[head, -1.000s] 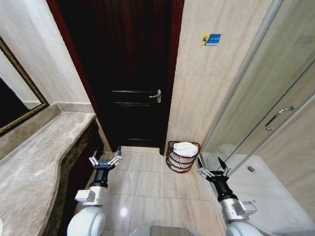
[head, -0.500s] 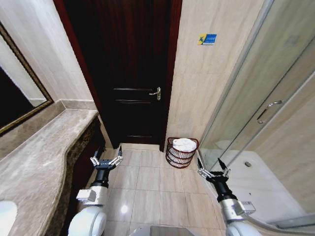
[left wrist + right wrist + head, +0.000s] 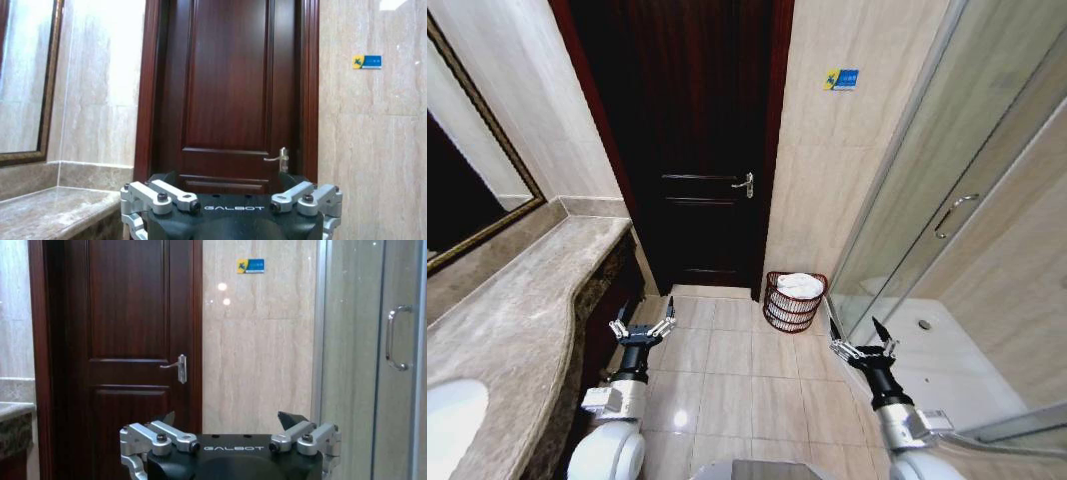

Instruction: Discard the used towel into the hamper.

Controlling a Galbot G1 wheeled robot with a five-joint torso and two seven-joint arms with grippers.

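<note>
White towel (image 3: 800,285) already in hamper (image 3: 793,301), ahead of my empty, spread right gripper (image 3: 861,343); left gripper (image 3: 641,322) likewise. Towel probably soft, light; I'd pinch a fold.

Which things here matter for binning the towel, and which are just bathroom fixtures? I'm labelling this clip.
Part of the job:
- hamper, on the floor by the wall right of the door
- white towel, lying in the hamper
- left gripper and right gripper, both low, open, empty

Just there:
- dark door
- marble counter
- mirror
- glass shower door
</note>
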